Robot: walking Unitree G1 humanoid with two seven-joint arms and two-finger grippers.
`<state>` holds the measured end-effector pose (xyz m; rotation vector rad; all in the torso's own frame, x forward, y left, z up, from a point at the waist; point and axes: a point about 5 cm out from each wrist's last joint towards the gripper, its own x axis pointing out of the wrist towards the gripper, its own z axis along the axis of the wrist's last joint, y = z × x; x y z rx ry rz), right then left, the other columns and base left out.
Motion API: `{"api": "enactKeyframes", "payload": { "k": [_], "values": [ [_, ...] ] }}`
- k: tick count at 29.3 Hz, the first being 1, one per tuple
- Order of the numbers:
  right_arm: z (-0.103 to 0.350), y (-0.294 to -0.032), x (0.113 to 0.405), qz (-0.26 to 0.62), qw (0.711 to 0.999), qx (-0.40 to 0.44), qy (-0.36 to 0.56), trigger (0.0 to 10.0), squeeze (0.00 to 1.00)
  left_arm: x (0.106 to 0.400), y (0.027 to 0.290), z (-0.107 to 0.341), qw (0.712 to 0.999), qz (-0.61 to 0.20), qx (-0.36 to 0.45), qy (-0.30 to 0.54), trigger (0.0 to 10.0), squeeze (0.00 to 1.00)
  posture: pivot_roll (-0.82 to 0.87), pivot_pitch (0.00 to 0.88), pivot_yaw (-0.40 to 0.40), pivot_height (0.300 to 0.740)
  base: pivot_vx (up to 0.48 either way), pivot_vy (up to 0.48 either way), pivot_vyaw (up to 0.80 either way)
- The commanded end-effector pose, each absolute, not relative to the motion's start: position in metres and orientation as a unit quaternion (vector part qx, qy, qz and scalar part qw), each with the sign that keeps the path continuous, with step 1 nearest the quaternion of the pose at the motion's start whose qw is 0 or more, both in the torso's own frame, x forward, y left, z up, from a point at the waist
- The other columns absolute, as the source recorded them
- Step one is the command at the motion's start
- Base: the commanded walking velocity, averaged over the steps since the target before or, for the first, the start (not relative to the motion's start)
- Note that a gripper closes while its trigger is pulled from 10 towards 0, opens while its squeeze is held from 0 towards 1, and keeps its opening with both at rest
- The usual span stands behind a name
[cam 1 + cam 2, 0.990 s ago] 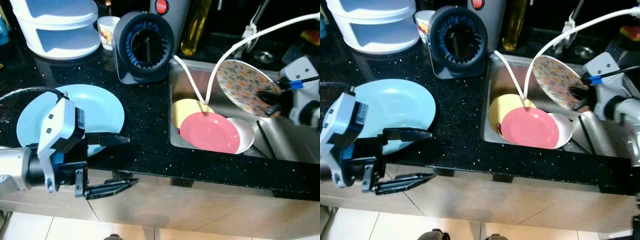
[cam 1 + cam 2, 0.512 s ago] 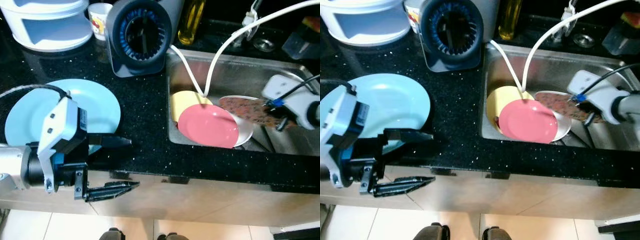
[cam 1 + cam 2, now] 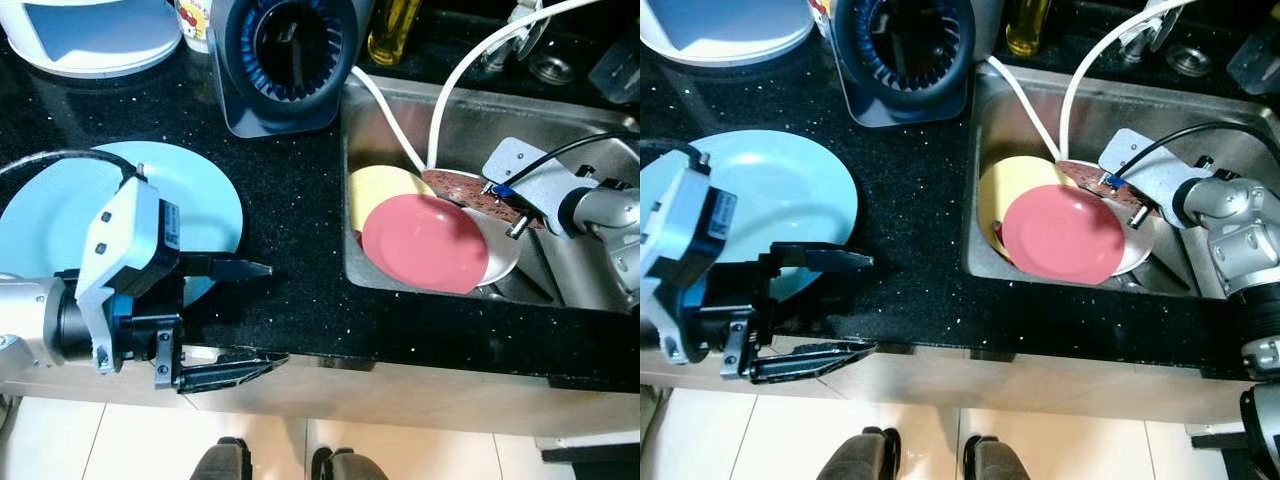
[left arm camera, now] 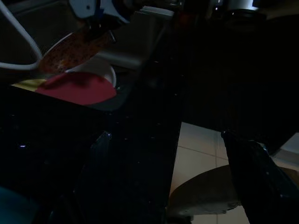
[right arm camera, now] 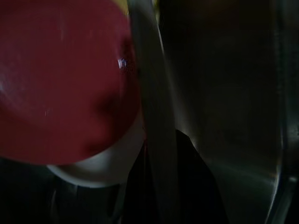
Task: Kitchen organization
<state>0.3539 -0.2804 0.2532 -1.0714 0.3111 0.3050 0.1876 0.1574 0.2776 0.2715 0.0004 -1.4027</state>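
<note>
While a light blue plate (image 3: 60,215) is lying flat on the black speckled counter (image 3: 290,210), the left gripper (image 3: 255,315) is hovering at the counter's front edge with its two black fingers spread wide and nothing between them, one finger over the stone just beside the plate's near rim, the other hanging past the edge over the tiled floor (image 3: 400,455). Beyond that gripper, a dark round appliance (image 3: 290,60) is standing at the back of the counter, with a white tiered container (image 3: 95,35) further off to its side. To the right, in the steel sink (image 3: 590,280), the right gripper (image 3: 1118,195) is pinching the rim of a floral patterned plate (image 3: 455,187), which is tilting low over the stacked dishes. Directly below and ahead of that gripper, a pink plate (image 3: 425,245) is resting on a white plate (image 3: 500,258), overlapping a yellow plate (image 3: 380,190). A white hose (image 3: 440,110) is dropping into the sink just beside the floral plate.
</note>
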Motion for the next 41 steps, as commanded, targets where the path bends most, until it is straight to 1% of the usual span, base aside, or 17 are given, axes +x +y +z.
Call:
{"api": "enactKeyframes", "payload": {
  "k": [1, 5, 12, 13, 14, 15, 16, 17, 29, 30, 31, 32, 33, 34, 35, 39, 41],
  "values": [
    [0.244, -0.284, 0.351, 0.147, 0.822, -0.525, 0.165, 10.0, 0.00, 0.183, 0.153, 0.276, 0.743, -0.657, 0.127, 0.011, 10.0, 0.00, 0.06, 0.258, -0.098, 0.740, 0.000, 0.000, 0.00],
    [0.235, -0.283, 0.352, 0.149, 0.804, -0.550, 0.169, 10.0, 0.00, 0.183, 0.151, 0.275, 0.742, -0.658, 0.124, 0.013, 10.0, 0.00, 0.05, 0.265, -0.099, 0.740, 0.000, 0.000, 0.00],
    [0.230, -0.274, 0.354, 0.158, 0.797, -0.562, 0.155, 10.0, 0.00, 0.182, 0.150, 0.276, 0.742, -0.660, 0.120, 0.013, 10.0, 0.00, 0.06, 0.266, -0.099, 0.740, 0.000, 0.000, 0.00],
    [0.228, -0.271, 0.355, 0.165, 0.797, -0.560, 0.154, 10.0, 0.02, 0.182, 0.150, 0.275, 0.742, -0.660, 0.120, 0.014, 10.0, 0.00, 0.06, 0.266, -0.100, 0.740, 0.000, 0.000, 0.00],
    [0.228, -0.270, 0.355, 0.167, 0.797, -0.559, 0.153, 10.0, 0.30, 0.182, 0.150, 0.275, 0.742, -0.660, 0.120, 0.014, 10.0, 0.00, 0.06, 0.266, -0.100, 0.740, 0.000, 0.000, 0.00],
    [0.227, -0.268, 0.354, 0.175, 0.798, -0.555, 0.154, 10.0, 0.87, 0.182, 0.150, 0.275, 0.742, -0.660, 0.120, 0.014, 10.0, 0.00, 0.06, 0.266, -0.100, 0.740, 0.000, 0.000, 0.00],
    [0.227, -0.268, 0.354, 0.175, 0.798, -0.555, 0.154, 10.0, 0.87, 0.182, 0.150, 0.275, 0.742, -0.660, 0.120, 0.014, 10.0, 0.00, 0.06, 0.266, -0.100, 0.740, 0.000, 0.000, 0.00],
    [0.225, -0.265, 0.352, 0.192, 0.801, -0.545, 0.154, 10.0, 1.00, 0.182, 0.150, 0.275, 0.742, -0.660, 0.119, 0.014, 10.0, 0.00, 0.06, 0.265, -0.099, 0.740, 0.000, 0.000, 0.00],
    [0.251, -0.254, 0.338, 0.292, 0.829, -0.467, 0.100, 10.0, 1.00, 0.184, 0.151, 0.277, 0.742, -0.659, 0.122, 0.011, 10.0, 0.00, 0.07, 0.241, -0.093, 0.740, 0.000, 0.000, 0.00],
    [0.257, -0.253, 0.335, 0.310, 0.833, -0.450, 0.086, 10.0, 0.82, 0.184, 0.151, 0.277, 0.742, -0.659, 0.123, 0.011, 10.0, 0.00, 0.07, 0.237, -0.092, 0.740, 0.000, 0.000, 0.00],
    [0.261, -0.252, 0.332, 0.322, 0.835, -0.439, 0.077, 10.0, 0.82, 0.185, 0.151, 0.277, 0.742, -0.659, 0.123, 0.011, 10.0, 0.00, 0.07, 0.235, -0.092, 0.740, 0.000, 0.000, 0.00],
    [0.264, -0.251, 0.330, 0.335, 0.837, -0.428, 0.068, 10.0, 0.69, 0.185, 0.151, 0.277, 0.743, -0.658, 0.124, 0.010, 10.0, 0.00, 0.07, 0.235, -0.092, 0.740, 0.000, 0.000, 0.00],
    [0.267, -0.249, 0.325, 0.356, 0.839, -0.407, 0.062, 10.0, 0.30, 0.185, 0.151, 0.277, 0.743, -0.657, 0.125, 0.010, 10.0, 0.00, 0.07, 0.223, -0.090, 0.740, 0.000, 0.000, 0.00],
    [0.269, -0.249, 0.322, 0.370, 0.840, -0.393, 0.059, 10.0, 0.30, 0.186, 0.151, 0.277, 0.743, -0.657, 0.125, 0.009, 10.0, 0.00, 0.07, 0.223, -0.090, 0.740, 0.000, 0.000, 0.00],
    [0.271, -0.248, 0.318, 0.387, 0.838, -0.381, 0.056, 10.0, 0.00, 0.186, 0.151, 0.277, 0.743, -0.657, 0.126, 0.009, 10.0, 0.00, 0.07, 0.214, -0.089, 0.740, 0.000, 0.000, 0.00],
    [0.274, -0.249, 0.307, 0.430, 0.830, -0.352, 0.050, 10.0, 0.00, 0.188, 0.152, 0.276, 0.743, -0.657, 0.127, 0.008, 10.0, 0.00, 0.08, 0.202, -0.088, 0.740, 0.000, 0.000, 0.00],
    [0.281, -0.245, 0.301, 0.456, 0.831, -0.318, 0.021, 10.0, 0.00, 0.189, 0.151, 0.275, 0.744, -0.656, 0.127, 0.007, 10.0, 0.00, 0.08, 0.190, -0.084, 0.740, 0.000, 0.000, 0.00]
  ]
}}
